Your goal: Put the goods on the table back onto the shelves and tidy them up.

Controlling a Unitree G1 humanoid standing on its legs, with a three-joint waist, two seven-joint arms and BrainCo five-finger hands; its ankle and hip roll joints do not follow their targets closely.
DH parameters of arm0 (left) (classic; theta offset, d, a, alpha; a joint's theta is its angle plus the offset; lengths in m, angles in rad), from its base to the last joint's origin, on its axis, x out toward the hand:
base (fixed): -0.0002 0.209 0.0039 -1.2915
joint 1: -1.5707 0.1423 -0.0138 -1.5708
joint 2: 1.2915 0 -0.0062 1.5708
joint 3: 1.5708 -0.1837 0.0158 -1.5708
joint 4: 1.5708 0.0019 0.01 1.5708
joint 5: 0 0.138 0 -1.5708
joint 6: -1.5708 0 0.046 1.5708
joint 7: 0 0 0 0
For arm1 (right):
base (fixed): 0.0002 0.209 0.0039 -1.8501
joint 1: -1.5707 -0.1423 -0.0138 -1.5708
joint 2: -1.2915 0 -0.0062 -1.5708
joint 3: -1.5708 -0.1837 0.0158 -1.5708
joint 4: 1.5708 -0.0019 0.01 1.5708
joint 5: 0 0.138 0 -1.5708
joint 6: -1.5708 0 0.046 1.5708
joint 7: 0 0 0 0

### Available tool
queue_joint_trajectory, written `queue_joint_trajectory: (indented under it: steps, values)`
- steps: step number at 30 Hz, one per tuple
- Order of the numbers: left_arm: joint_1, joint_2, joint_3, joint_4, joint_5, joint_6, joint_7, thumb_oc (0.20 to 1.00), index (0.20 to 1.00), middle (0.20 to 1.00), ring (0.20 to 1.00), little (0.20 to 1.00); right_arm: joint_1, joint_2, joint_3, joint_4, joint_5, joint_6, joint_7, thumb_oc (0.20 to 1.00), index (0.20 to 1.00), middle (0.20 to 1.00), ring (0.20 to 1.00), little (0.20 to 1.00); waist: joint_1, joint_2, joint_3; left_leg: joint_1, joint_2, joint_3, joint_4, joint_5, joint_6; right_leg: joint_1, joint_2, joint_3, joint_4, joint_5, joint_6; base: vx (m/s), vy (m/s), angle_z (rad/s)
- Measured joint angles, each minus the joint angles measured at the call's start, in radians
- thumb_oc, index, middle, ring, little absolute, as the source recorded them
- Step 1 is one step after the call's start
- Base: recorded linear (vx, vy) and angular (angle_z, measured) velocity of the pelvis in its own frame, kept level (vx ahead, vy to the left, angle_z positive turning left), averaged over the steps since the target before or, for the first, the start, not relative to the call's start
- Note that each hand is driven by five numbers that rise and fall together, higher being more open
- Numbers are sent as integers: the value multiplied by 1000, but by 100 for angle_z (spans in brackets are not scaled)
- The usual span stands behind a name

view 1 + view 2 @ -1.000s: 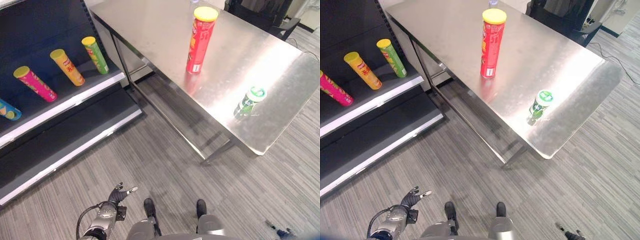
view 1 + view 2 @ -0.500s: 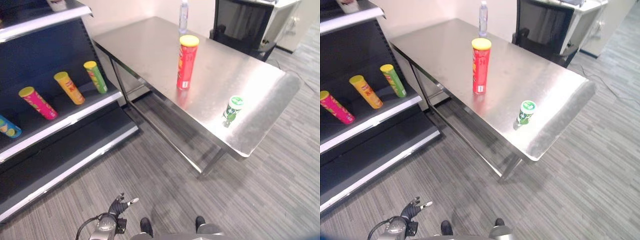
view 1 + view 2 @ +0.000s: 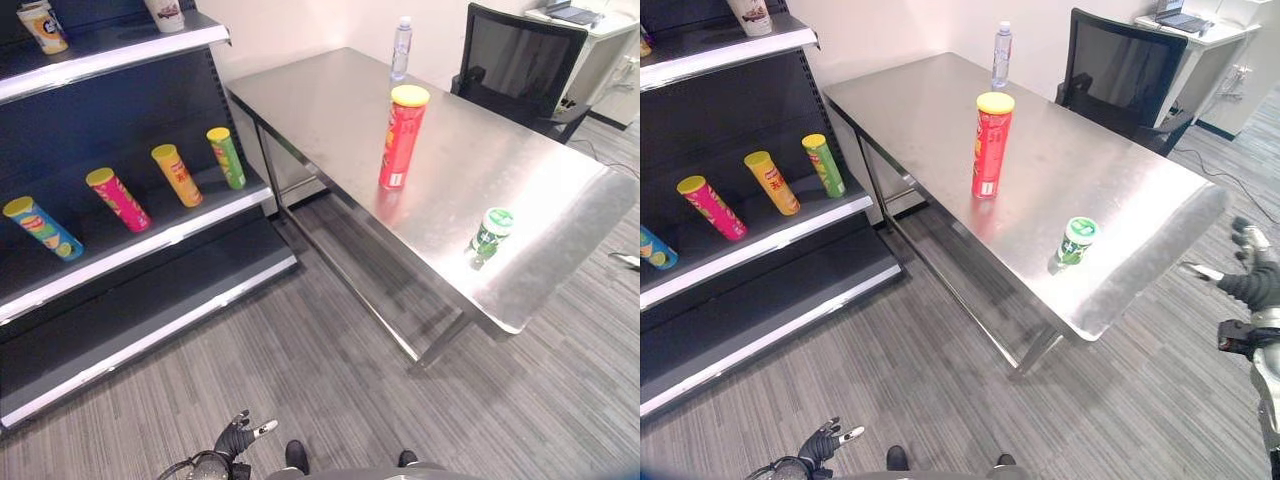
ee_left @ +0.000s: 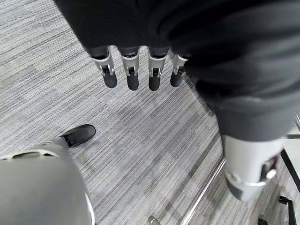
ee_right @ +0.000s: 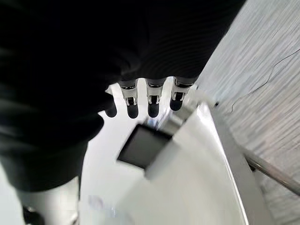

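Note:
A tall red can with a yellow lid stands upright in the middle of the steel table. A short green can with a white lid stands near the table's near right corner. My left hand hangs low over the carpet with its fingers straight and nothing in it. To the right of the table's corner my right hand is raised, apart from the green can, with straight fingers that hold nothing.
The dark shelf unit on the left carries slanted cans: green, orange, pink, blue. Cups stand on its top board. A water bottle and a black chair are at the table's far side.
The camera has tipped upward, so more of the shelf and the room shows. My right hand has come up into view at the right. The cans have not moved.

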Motion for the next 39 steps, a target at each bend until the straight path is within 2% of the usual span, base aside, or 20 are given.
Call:
queue_joint_trajectory:
  steps: [9, 16, 24, 29, 39]
  values:
    - [-4, -1, 1, 0, -1, -7, 1, 1000, 1000, 1000, 1000, 1000, -40, 0, 45, 37, -41, 8, 12, 1000, 1000, 1000, 1000, 1000, 26, 8, 35, -4, -2, -32, -1, -3, -7, 16, 1, -29, -4, -6, 1, 14, -15, 10]
    - [4, -2, 1, 0, -1, -7, 1, 1000, 1000, 1000, 1000, 1000, -111, -32, 153, 82, -61, 27, 31, 1000, 1000, 1000, 1000, 1000, 46, 8, 42, -18, -5, -50, 0, 4, -4, 18, 3, -55, -4, -11, -2, 12, -20, 11]
    - [5, -2, 2, 1, -2, -8, 3, 1000, 1000, 1000, 1000, 1000, -193, -33, 170, 83, -78, 27, 31, 1000, 1000, 1000, 1000, 1000, 72, -8, 56, -22, -5, -87, 0, 11, -5, 35, 10, -87, 1, -19, -6, 12, -19, 12]
    - [6, -1, 2, 1, -2, -9, 5, 1000, 1000, 1000, 1000, 1000, -206, -68, 236, 87, -99, 27, 34, 1000, 1000, 1000, 1000, 1000, 90, -14, 59, -26, -7, -92, 0, 12, -5, 37, 9, -98, 1, -20, -6, 5, -6, 4]
    - [4, 0, 2, 1, -4, -10, 10, 1000, 1000, 1000, 1000, 1000, -257, -73, 349, 120, -128, 28, 65, 1000, 1000, 1000, 1000, 1000, 103, -24, 64, -37, -12, -119, 0, 19, -5, 41, 10, -125, 1, -22, -7, 4, -6, 8]
